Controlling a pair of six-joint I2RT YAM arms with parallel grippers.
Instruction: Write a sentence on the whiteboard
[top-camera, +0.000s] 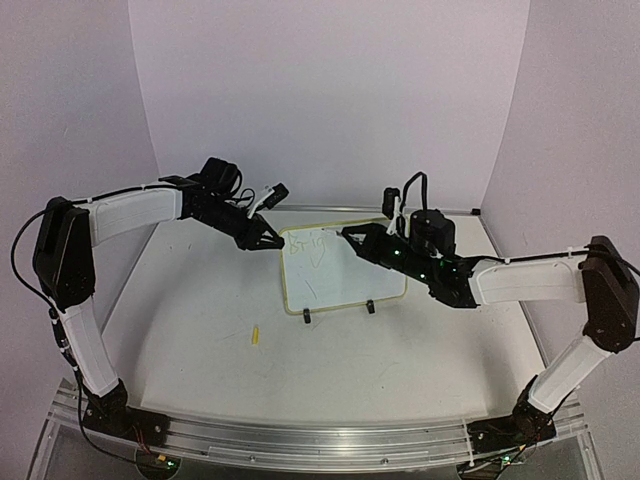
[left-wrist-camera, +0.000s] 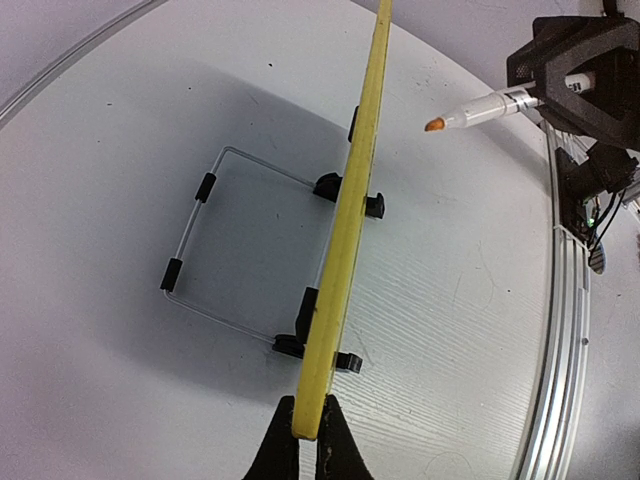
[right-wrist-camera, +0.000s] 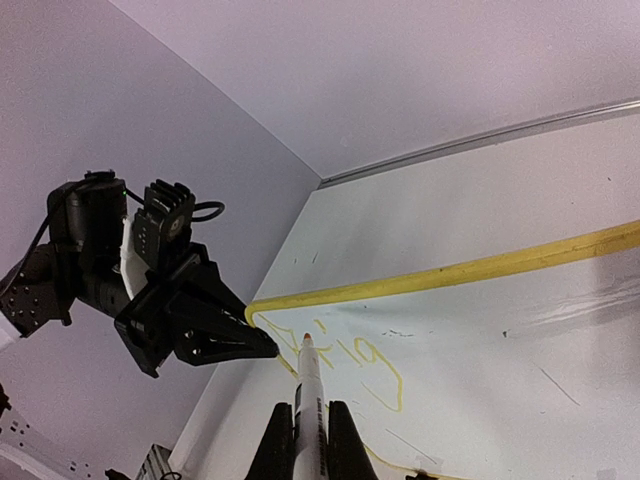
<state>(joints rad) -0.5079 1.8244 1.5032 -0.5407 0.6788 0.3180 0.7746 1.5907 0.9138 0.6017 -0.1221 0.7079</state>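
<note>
My right pincer (right-wrist-camera: 308, 435) is closed narrow around a marker (right-wrist-camera: 311, 395), gripping the barrel so that the orange tip points forward at the board (right-wrist-camera: 500, 330). From the left wrist view the tip seems to stand just off the white face rather than on it, though I cannot be sure. My left pincer (left-wrist-camera: 308, 445) is pinched shut on the board's yellow rim at the upper left corner, steadying it. The board stands propped, leaning back on a wire stand (left-wrist-camera: 195, 235), with its two black feet (left-wrist-camera: 372, 206) on the near long edge. It sits on the tabletop (top-camera: 200, 340) toward the far middle, between my two arms. Of the sentence (right-wrist-camera: 365, 365) only a start is there: a few thin yellowish letters close to the top left corner, right beside the marker tip. They are faint enough that I read them as something like "Bri" and no further. The rest of the white face, to the right and below, carries only some stray thin marks. So I judge the task to be early. The grip on the marker and the hold on the board are set and the first word is partly done, but nearly the whole sentence remains to be written, working rightward along the line. A small yellow piece (top-camera: 255, 335) lies on the tabletop well in front of the board; it may be the cap, but it is too small to tell.
</note>
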